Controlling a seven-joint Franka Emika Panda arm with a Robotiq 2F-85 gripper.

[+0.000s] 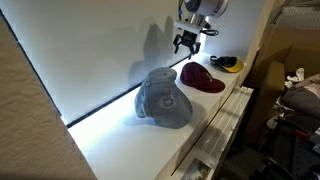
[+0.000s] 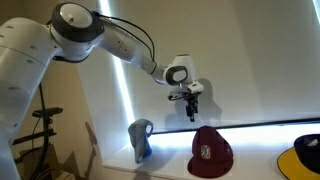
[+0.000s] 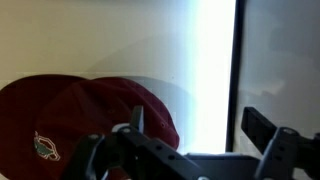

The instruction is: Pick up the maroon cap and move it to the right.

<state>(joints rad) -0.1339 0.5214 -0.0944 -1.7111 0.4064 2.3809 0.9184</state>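
Count: caps, three. One is yellow-and-black. One arm, one claw.

Left to right along the ledge in an exterior view:
- Robot arm (image 2: 80,35), white, reaches in from the left edge of the frame across the wall.
- Grey cap (image 2: 142,140), leftmost on the ledge. It is larger than the maroon cap in only one exterior view (image 1: 165,98).
- Gripper (image 2: 190,114) hangs in the air between the grey and maroon caps, clear of both and above the ledge. It is nearer the maroon one, a little to the left of its crown.
- Maroon cap (image 2: 211,152) sits on the ledge, crown up, with a pale emblem facing the camera. It is well apart from the grey cap here but looks close beside it in an exterior view (image 1: 200,77).
- Yellow-and-black cap (image 2: 302,155) is last, at the right edge and apart from the maroon cap. It also shows at the far end in an exterior view (image 1: 228,63).

Claw: in the wrist view the gripper (image 3: 196,118) has its fingers (image 3: 137,118) spread wide with nothing between them. The maroon cap (image 3: 90,120) fills the lower left of that view.

Surface: a white ledge (image 1: 120,140), running along a plain white wall (image 1: 100,50) and brightly lit.

Room: a cardboard box (image 1: 290,50) and dark clutter stand beyond the end of the ledge, too dim to identify.
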